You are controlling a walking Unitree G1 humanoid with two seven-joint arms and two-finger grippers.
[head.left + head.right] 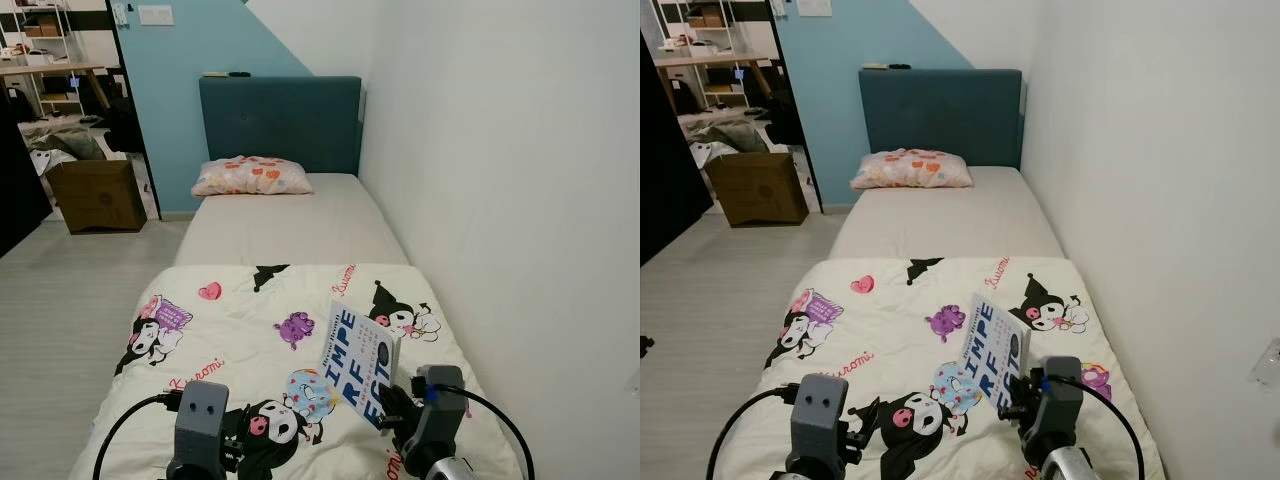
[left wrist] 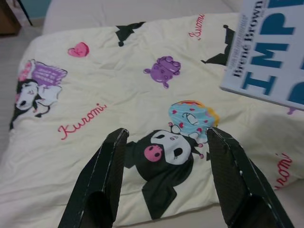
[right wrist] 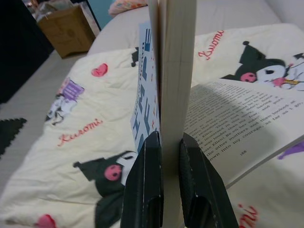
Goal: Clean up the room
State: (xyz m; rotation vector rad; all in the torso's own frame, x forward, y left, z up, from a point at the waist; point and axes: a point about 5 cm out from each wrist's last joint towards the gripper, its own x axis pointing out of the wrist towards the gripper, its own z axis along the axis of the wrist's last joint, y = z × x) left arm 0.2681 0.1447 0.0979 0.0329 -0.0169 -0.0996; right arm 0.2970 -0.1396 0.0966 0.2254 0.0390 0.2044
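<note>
Bed (image 1: 300, 225) against white wall (image 1: 500, 150)

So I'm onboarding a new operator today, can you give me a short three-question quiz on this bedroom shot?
1. True or false: the right pincer is shut on the book.
2. Multiple choice: the pillow lies A) on the floor, B) by the headboard, C) on the blanket.
3. Fill in: the left pincer is ____ and hovers over the blanket.

Key: 1 true; the book hangs partly open, some pages fanned to one side. 2 B. 3 open.
</note>
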